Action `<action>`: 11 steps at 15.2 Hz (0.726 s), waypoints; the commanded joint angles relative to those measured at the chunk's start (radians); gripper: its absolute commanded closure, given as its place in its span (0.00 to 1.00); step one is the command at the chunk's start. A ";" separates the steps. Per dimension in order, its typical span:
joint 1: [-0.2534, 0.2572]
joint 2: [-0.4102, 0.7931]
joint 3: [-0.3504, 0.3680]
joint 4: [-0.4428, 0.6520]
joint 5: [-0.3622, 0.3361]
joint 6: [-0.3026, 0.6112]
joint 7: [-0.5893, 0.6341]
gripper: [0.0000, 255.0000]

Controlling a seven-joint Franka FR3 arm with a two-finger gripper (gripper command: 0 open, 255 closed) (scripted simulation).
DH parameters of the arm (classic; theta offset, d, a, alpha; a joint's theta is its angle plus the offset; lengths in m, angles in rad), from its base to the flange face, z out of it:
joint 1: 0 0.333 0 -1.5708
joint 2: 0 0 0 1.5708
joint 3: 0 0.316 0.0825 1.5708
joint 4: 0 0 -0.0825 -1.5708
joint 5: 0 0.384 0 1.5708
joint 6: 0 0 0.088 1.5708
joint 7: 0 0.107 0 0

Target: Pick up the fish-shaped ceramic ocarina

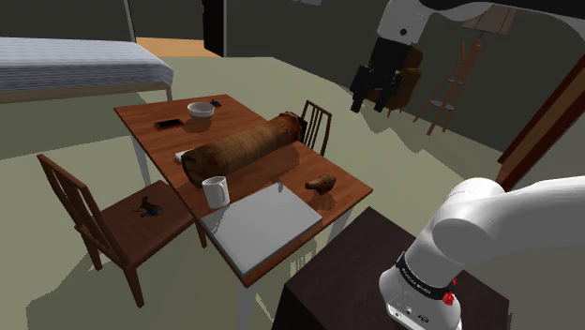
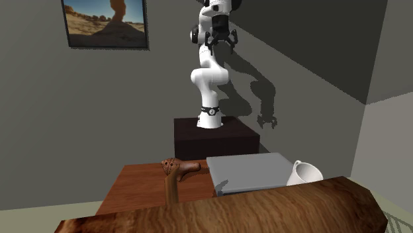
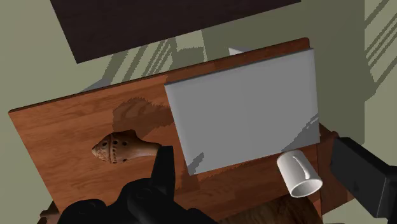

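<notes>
Near the tabletop's (image 1: 242,118) edge by the stand, the brown fish-shaped ocarina (image 1: 321,184) lies just beside a grey board (image 1: 262,221). High above, the end effector (image 1: 371,101) hangs wide open, empty. It should centre over the ocarina's narrow body and come straight down.

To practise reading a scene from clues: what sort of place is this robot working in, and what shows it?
Probably a room in a house, part bedroom, part dining space: a bed beyond a wooden table with a chair, and a framed landscape picture on the wall.
</notes>
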State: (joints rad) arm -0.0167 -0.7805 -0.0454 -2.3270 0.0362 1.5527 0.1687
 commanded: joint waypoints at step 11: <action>0.043 0.034 -0.205 -0.243 -0.151 0.282 -0.441 0.00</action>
State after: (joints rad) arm 0.0242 -0.7595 -0.2228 -2.5459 -0.0956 1.7946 -0.2186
